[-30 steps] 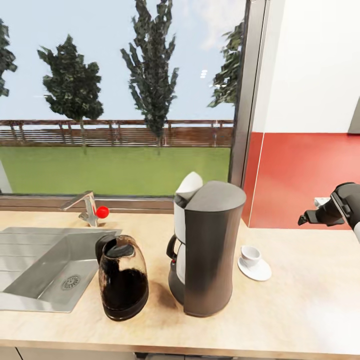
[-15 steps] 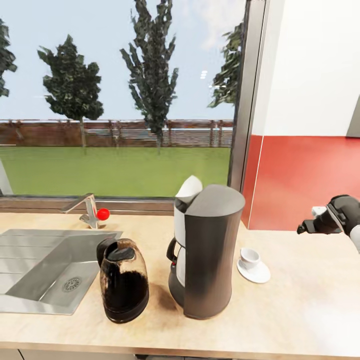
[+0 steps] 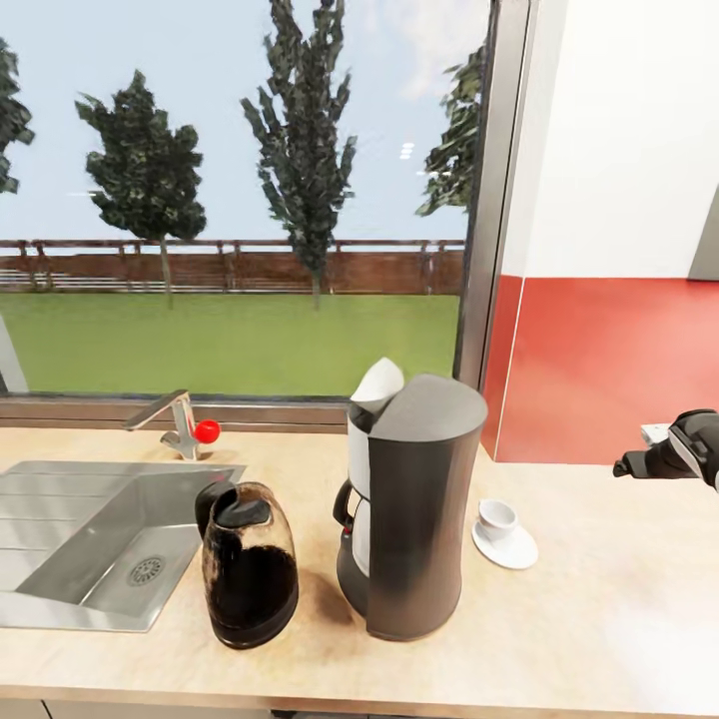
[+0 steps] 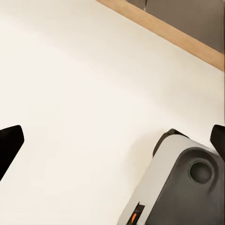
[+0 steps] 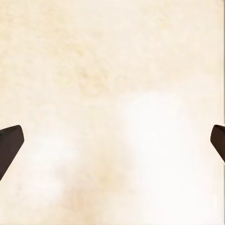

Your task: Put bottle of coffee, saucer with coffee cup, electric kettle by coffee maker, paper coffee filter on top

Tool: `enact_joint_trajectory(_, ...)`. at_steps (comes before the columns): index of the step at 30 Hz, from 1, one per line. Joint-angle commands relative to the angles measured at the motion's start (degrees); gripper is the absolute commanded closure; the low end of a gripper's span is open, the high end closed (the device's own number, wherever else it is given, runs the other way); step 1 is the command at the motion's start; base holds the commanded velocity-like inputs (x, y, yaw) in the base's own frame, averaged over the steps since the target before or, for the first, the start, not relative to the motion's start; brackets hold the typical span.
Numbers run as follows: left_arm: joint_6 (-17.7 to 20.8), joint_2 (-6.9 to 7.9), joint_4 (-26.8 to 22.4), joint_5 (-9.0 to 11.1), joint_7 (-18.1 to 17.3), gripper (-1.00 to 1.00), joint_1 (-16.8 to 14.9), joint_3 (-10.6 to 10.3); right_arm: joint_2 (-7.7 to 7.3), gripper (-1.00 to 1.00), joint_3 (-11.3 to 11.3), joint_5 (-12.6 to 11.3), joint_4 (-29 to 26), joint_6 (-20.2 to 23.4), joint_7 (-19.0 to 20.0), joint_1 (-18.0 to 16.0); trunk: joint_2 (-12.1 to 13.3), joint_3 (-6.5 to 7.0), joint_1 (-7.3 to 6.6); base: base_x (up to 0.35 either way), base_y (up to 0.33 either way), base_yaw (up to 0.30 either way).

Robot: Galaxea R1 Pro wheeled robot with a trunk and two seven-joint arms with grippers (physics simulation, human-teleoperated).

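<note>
Our right claw [image 3: 639, 465], its fingers spread apart and empty, hangs over the counter [image 3: 599, 619] toward its back right edge, with the coffee cup [image 3: 496, 518] on its saucer [image 3: 505, 545] beside the coffee maker [image 3: 414, 504].

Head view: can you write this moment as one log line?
black coffee maker: on counter | white cup: on saucer | dark kettle: beside maker | right gripper: open, empty

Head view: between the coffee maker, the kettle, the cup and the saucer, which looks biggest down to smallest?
1. coffee maker
2. kettle, nearer the camera
3. saucer
4. cup, standing on the saucer
</note>
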Motion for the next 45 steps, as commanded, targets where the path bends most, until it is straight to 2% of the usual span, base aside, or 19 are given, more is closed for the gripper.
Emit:
enact_joint_trajectory(1, 0.15, -0.04, -0.2, 0.34, -0.59, -1.0, 0.01, 0.43, -0.01, -1.0, -0.1, 0.61, -0.03, 0.12, 0.41, -0.03, 0.34, 0.1, -0.21, 0.0, 0.0, 0.0)
enact_joint_trajectory(30, 0.4, -0.11, -0.54, 0.3, -0.59, -1.0, 0.01, 0.46, -0.52, -1.0, -0.1, 0.61, 0.16, 0.0, 0.24, -0.03, 11.98, 5.3, -6.58, 0.0, 0.0, 0.0)
enact_joint_trajectory(37, -0.47, -0.79, -0.72, -0.31, -0.59, -1.0, 0.01, 0.37, -1.1, -1.0, -0.04, 0.61, 0.21, -0.03, 0.16, -0.03, 11.98, 5.3, -6.58, 0.003, 0.001, 0.0)
enact_joint_trajectory(45, -0.55, -0.66, -0.74, -0.33, -0.59, -1.0, 0.01, 0.39, -0.45, -1.0, -0.02, 0.54, 2.56, -1.3, 0.15, -0.03, 11.98, 5.3, -6.58, -0.233, 0.174, 0.0)
